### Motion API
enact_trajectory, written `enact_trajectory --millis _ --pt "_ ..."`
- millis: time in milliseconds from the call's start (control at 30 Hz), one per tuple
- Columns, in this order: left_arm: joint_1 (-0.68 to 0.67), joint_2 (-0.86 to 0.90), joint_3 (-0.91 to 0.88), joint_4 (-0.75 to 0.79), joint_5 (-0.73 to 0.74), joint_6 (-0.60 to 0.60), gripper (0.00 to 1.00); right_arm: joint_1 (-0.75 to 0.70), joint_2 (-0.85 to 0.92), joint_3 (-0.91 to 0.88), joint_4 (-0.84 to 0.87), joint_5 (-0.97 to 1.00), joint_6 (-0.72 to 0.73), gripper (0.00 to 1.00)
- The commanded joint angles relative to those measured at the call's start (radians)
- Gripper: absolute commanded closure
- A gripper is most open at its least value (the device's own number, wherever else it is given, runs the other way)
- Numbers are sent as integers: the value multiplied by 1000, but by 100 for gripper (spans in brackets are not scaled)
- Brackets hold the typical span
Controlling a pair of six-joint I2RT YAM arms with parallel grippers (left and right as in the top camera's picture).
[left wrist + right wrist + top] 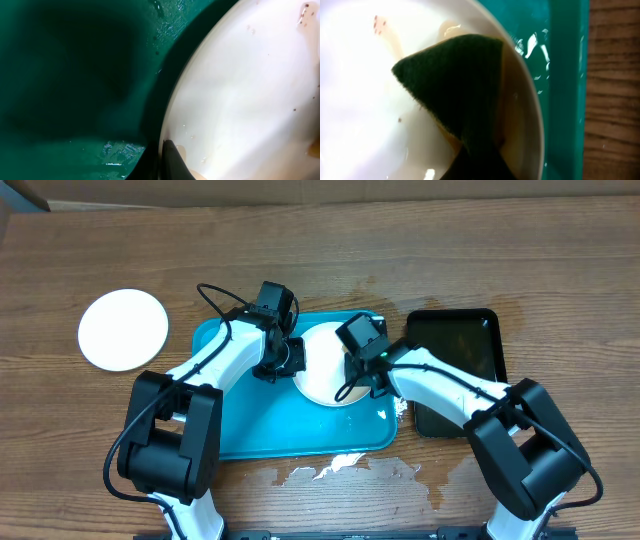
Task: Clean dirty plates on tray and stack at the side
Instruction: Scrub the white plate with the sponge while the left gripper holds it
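A white plate [322, 365] lies on the teal tray [240, 430] at its right end. My left gripper [287, 358] is shut on the plate's left rim; one finger [172, 160] lies on the plate [250, 90] above the tray floor [75, 75]. My right gripper [360, 380] is shut on a green and yellow sponge [455, 85] pressed on the plate [360, 100] near its right rim. Small reddish smears [380, 22] show on it. A second white plate [123, 329] lies on the table at the left. No third plate shows.
A smaller black tray [455, 370] lies just right of the teal tray. Water drops shine on the teal tray's rim [565, 75]. Pale worn patches [340, 468] mark the wooden table [612, 100] in front of the tray.
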Motion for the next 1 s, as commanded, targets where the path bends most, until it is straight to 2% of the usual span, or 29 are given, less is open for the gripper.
enact_trajectory --millis 0,233,733,967 --pt "-6 13 6 -8 -24 47 96 -49 42 -16 28 -51 16 96" --pt "-6 13 6 -21 -70 75 96 -108 42 -16 117 -164 -30 96" --pt "-6 13 6 -25 -94 87 96 -116 80 -16 213 -171 -34 96" --pt "-6 13 6 -25 -94 98 96 -114 100 -16 301 -264 -120 96"
